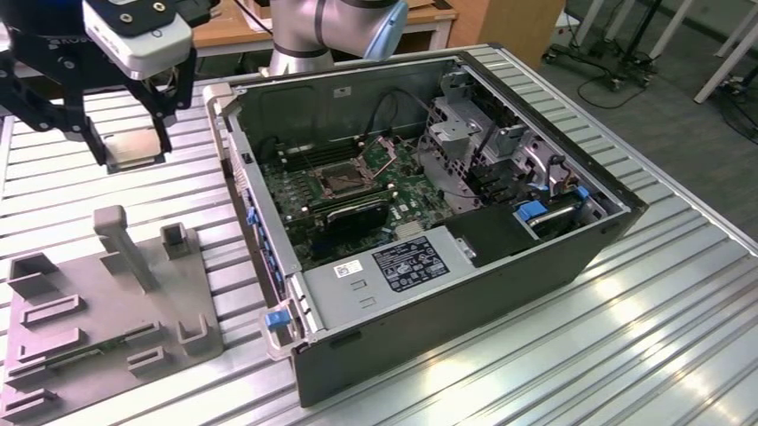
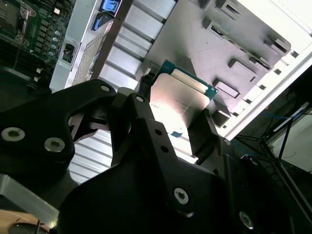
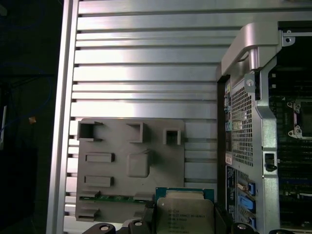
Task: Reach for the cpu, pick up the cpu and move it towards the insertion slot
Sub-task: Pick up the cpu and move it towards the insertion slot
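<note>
Above the table (image 1: 154, 191), beside the computer case (image 1: 474, 293), the end effector (image 1: 128, 149) clamps the cpu (image 1: 134, 151) — near-square, tilted, pale face showing.

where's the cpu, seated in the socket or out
Out: the gripper holds the cpu in the air outside the computer case; the insertion slot shows its dark centre.

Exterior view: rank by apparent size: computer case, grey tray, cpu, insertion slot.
1. computer case
2. grey tray
3. cpu and insertion slot: they look alike. The cpu hangs above the table, perhaps nearer the camera, so I leave them unranked.
</note>
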Controlling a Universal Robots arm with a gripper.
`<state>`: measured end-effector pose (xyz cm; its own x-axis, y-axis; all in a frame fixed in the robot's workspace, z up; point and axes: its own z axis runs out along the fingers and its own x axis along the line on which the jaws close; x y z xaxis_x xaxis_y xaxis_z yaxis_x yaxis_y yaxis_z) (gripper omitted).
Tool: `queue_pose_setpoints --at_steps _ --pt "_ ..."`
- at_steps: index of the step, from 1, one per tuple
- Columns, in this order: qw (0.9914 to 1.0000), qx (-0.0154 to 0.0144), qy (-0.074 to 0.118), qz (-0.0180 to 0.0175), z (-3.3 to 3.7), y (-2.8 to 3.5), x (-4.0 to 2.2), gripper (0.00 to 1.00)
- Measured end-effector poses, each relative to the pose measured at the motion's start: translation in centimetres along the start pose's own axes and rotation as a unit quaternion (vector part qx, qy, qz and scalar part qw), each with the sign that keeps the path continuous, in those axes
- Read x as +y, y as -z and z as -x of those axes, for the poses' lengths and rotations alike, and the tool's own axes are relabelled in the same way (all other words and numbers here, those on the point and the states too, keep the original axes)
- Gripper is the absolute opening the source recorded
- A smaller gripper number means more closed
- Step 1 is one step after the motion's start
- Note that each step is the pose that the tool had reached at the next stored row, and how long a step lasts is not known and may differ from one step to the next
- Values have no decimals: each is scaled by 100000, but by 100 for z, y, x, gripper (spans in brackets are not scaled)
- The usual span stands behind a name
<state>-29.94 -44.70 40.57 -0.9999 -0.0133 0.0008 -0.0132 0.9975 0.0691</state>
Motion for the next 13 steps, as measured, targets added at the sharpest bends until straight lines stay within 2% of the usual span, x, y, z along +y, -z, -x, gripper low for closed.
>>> queue_pose_setpoints --at_steps 13 --pt "100000 0 -4 -1 33 0 0 55"
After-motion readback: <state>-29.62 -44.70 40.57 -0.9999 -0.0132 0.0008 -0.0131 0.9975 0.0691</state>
